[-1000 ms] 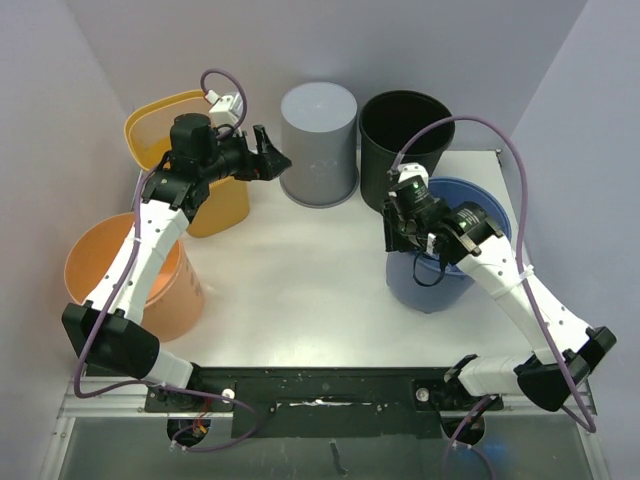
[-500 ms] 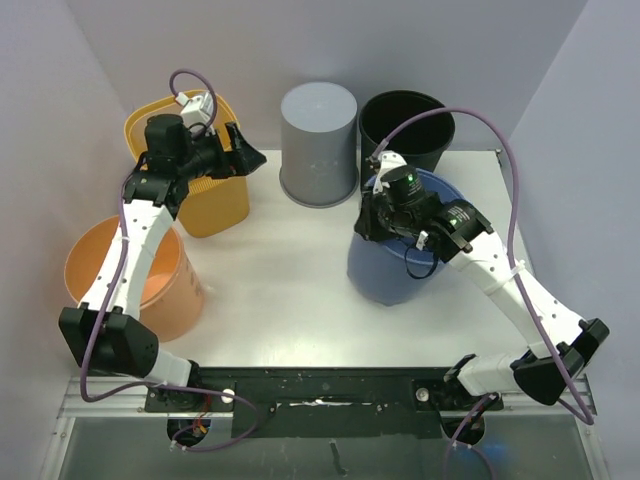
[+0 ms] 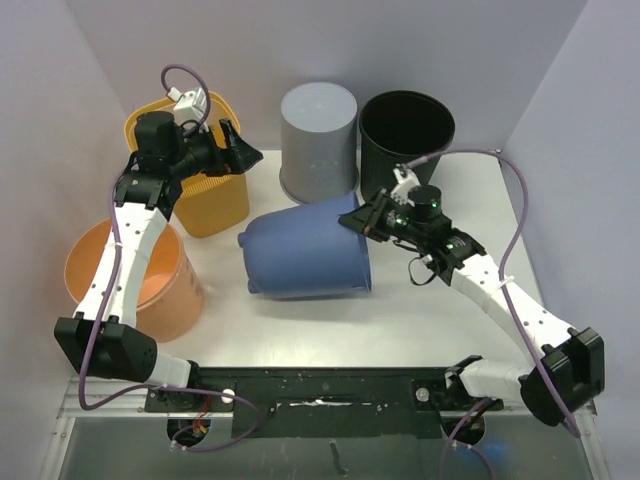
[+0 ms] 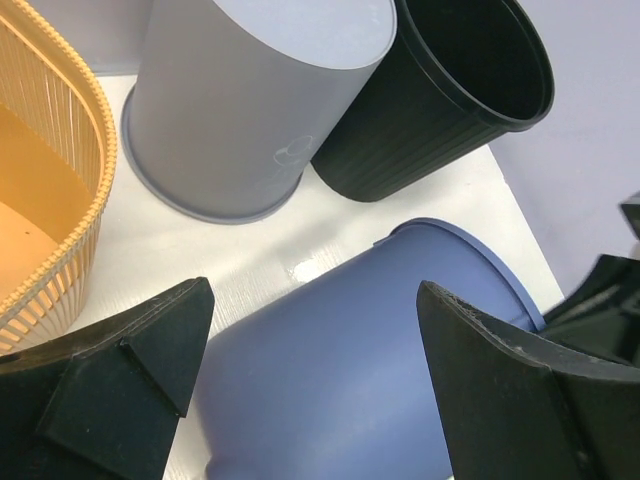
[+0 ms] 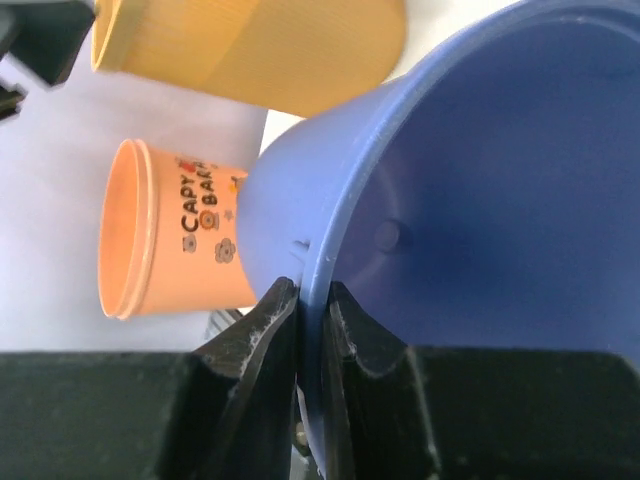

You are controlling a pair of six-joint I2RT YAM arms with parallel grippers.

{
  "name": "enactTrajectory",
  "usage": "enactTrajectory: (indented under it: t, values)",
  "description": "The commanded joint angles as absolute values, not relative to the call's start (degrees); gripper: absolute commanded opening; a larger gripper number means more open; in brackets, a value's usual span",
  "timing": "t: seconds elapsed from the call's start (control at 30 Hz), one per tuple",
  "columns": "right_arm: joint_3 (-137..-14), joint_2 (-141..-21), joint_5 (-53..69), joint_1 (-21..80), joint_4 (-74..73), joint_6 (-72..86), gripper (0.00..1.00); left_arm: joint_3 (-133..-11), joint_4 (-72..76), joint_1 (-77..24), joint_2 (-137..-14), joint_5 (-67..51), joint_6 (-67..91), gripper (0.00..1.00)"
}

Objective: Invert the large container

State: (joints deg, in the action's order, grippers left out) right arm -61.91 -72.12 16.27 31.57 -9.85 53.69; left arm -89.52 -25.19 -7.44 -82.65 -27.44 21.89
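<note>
The large blue container (image 3: 303, 255) lies tipped on its side at mid-table, base to the left, mouth to the right. My right gripper (image 3: 356, 219) is shut on its rim, one finger inside and one outside, as the right wrist view (image 5: 312, 300) shows. My left gripper (image 3: 243, 152) is open and empty, held above the yellow basket's right edge. It looks down on the blue container's wall (image 4: 340, 390) between its fingers (image 4: 160, 340).
A grey bin (image 3: 319, 143) stands upside down at the back. A black bin (image 3: 406, 135) stands upright next to it. A yellow ribbed basket (image 3: 190, 170) is at back left. An orange bucket (image 3: 140, 275) stands at the left edge.
My right gripper has swung the blue container from upright at the right over onto its side toward mid-table. My left gripper has drawn back a little toward the yellow basket.
</note>
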Motion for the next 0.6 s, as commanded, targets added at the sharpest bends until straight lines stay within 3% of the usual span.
enactTrajectory:
  t: [0.0,0.33,0.53,0.57]
  values:
    - [-53.9,-65.8,21.0,25.6,4.6,64.1,0.0,-92.1,-23.2,-7.5,-81.8,-30.9,22.0,0.84]
    - [-47.8,-60.3,17.9,21.5,-8.0,59.8,0.0,-91.2,-30.2,-15.6,-82.3,-26.4,23.0,0.83]
    - [-45.6,-59.3,18.5,17.9,-12.7,56.0,0.0,-81.0,-31.8,-19.2,-75.8,-21.0,27.1,0.83]
    - [-45.4,-59.4,18.6,17.4,-13.1,55.5,0.06,-78.9,-30.9,-19.2,-74.7,-21.0,27.8,0.83]
